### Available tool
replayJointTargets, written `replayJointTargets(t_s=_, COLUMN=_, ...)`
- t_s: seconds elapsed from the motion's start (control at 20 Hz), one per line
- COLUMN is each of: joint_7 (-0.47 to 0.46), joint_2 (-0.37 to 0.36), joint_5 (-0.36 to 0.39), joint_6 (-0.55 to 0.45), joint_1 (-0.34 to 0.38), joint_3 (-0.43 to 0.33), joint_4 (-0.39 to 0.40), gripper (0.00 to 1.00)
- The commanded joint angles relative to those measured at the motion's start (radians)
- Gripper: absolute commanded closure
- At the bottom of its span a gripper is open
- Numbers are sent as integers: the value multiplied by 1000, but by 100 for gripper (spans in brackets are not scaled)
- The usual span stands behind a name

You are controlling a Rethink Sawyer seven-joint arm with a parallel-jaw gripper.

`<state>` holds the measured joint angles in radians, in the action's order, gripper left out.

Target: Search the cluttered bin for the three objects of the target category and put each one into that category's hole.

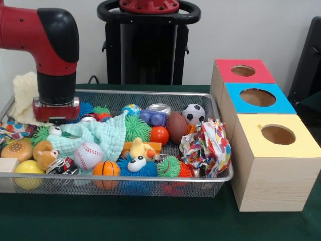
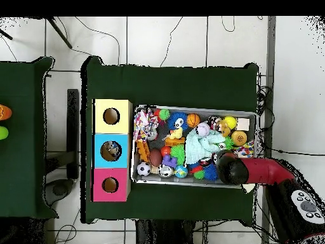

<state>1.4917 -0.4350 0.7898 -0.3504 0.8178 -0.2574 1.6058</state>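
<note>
Red and black arm down over one end of the wire mesh bin [image 1: 220, 176], wrist flange low among the toys; the gripper itself is buried behind the flange and clutter in the front view and under the arm in the overhead view, so whether it is wide, narrow or holding anything I cannot tell. Target category not stated; the sports balls read as the likeliest set (a judgement only): a white baseball with red stitching [image 1: 88, 154], a small orange basketball [image 1: 106, 168], a black-and-white soccer ball [image 1: 193, 114], a brown football [image 1: 176, 127]. The baseball lies nearest the arm, just in front of it toward the bin's front rim, partly tucked against a mint-green knitted cloth [image 1: 103, 135]; the soccer ball and football sit well toward the opposite end, the end next to the boxes. Three wooden boxes with round holes stand just beside that end: pink-topped [image 1: 261, 72], blue-topped [image 1: 281, 103], yellow-topped [image 1: 301, 145]. The football's long axis runs roughly front to back. Open room is scarce inside the bin: toys packed edge to edge, a crumpled multicoloured cloth [image 1: 205, 148] heaped at the box end; clear air lies only above the rim, so any carry goes up and across.
</note>
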Motion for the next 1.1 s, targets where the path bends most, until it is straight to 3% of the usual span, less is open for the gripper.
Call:
replayJointTargets(t_s=0.05, joint_7=292, joint_2=12, joint_5=-52, joint_6=233, joint_1=-14, joint_3=72, joint_4=47, gripper=100)
replayJointTargets(t_s=0.2, joint_7=236, joint_2=9, joint_5=-80, joint_6=184, joint_1=17, joint_3=33, joint_4=38, gripper=100)
replayJointTargets(t_s=0.25, joint_7=204, joint_2=-26, joint_5=-95, joint_6=158, joint_1=41, joint_3=11, joint_4=68, gripper=100)
replayJointTargets(t_s=0.5, joint_7=88, joint_2=-352, joint_5=-288, joint_6=-74, joint_1=137, joint_3=-99, joint_4=288, gripper=100)
replayJointTargets(t_s=0.75, joint_7=43, joint_2=-489, joint_5=-435, joint_6=-244, joint_1=126, joint_3=-99, joint_4=324, gripper=100)
replayJointTargets(t_s=0.95, joint_7=53, joint_2=-521, joint_5=-450, joint_6=-250, joint_1=83, joint_3=-64, joint_4=343, gripper=100)
replayJointTargets(t_s=1.1, joint_7=136, joint_2=-510, joint_5=-412, joint_6=-151, joint_1=19, joint_3=-15, joint_4=382, gripper=100)
